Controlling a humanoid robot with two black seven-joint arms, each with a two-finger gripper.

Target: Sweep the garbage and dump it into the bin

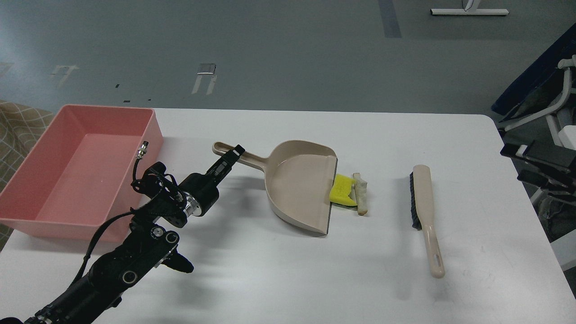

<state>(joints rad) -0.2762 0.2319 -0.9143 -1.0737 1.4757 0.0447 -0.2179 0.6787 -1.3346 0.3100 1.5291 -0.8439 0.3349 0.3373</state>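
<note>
**Left gripper at the dustpan handle**

The left gripper (pixel 235 154) is at the beige dustpan's (pixel 299 184) handle; whether it grips, I cannot tell. The yellow sponge piece (pixel 342 189) and the bread-like wedge (pixel 361 193) lie at the pan's open edge. The pink bin (pixel 40 157) stands far left. The brush (pixel 425 211) lies right, apart.

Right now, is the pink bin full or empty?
Empty: the pink bin shows only its bare floor; the sponge piece and bread wedge lie on the table beside the dustpan.
</note>
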